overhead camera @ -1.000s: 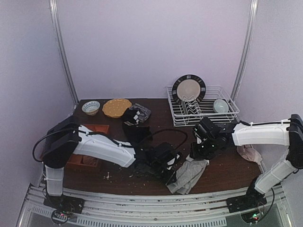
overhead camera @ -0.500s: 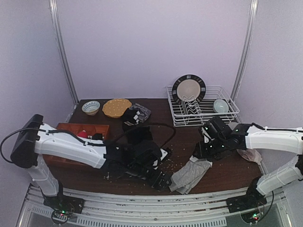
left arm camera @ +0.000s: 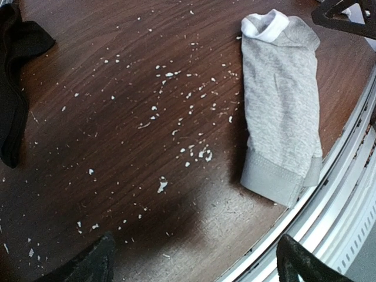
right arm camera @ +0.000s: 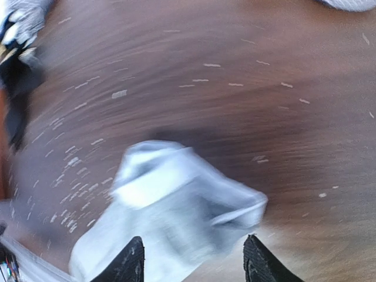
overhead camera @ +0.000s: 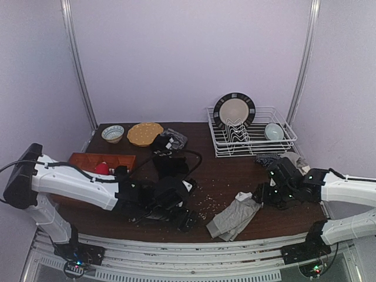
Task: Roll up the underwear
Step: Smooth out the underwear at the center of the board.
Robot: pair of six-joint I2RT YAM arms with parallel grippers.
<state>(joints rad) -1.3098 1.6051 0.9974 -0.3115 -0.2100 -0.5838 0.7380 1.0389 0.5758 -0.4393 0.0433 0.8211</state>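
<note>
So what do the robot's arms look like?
Both arms have smooth white shells, the left arm and the right arm, with chunky black joints. A thin black cable loops off the left one. Tiny green lights glow near the right wrist. The fingers are black.

i am finding no text, label, brand, number or sign that i can read in any of my views. the white band on the grey underwear (left arm camera: 281, 106) is showing no lettering i can make out.
</note>
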